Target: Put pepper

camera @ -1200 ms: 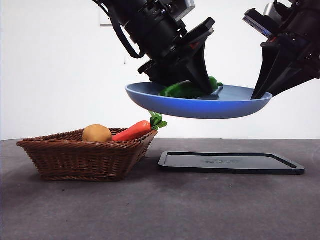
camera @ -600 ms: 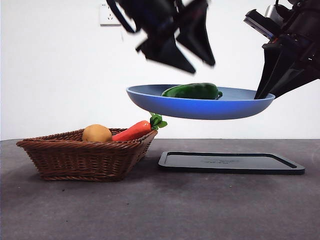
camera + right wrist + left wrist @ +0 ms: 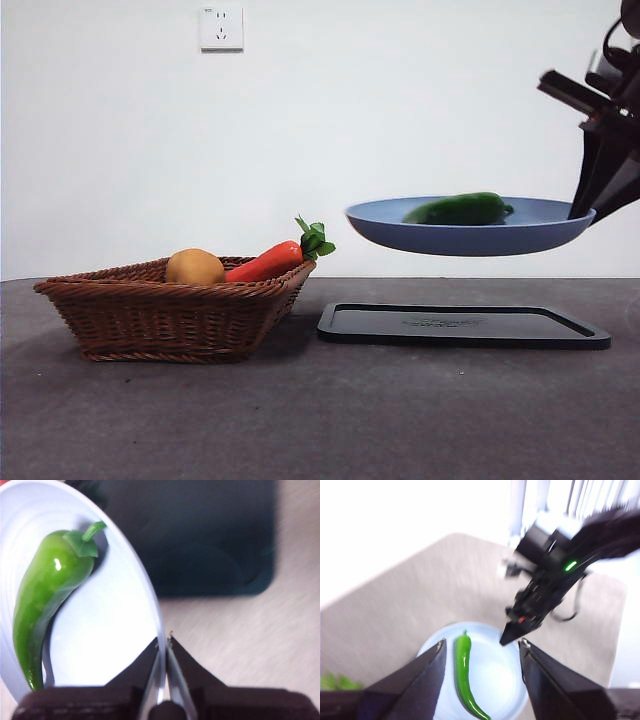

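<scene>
The glossy green pepper (image 3: 460, 209) lies on a blue plate (image 3: 470, 238) that hangs in the air above the black tray (image 3: 460, 325). My right gripper (image 3: 582, 213) is shut on the plate's right rim and holds it level. In the right wrist view the jaws (image 3: 164, 639) pinch the rim of the plate (image 3: 110, 630), with the pepper (image 3: 47, 597) lying apart from them. My left gripper (image 3: 482, 642) is open and empty, high above the plate (image 3: 495, 675) and pepper (image 3: 464, 672). It is out of the front view.
A wicker basket (image 3: 170, 310) stands at the left with a round yellow-brown fruit (image 3: 194, 267) and an orange carrot (image 3: 265, 264) in it. The black tray lies flat on the dark table, right of the basket.
The left gripper has let go of the pepper and risen out of the front view. The plate with the pepper has moved to the right and a little lower.
</scene>
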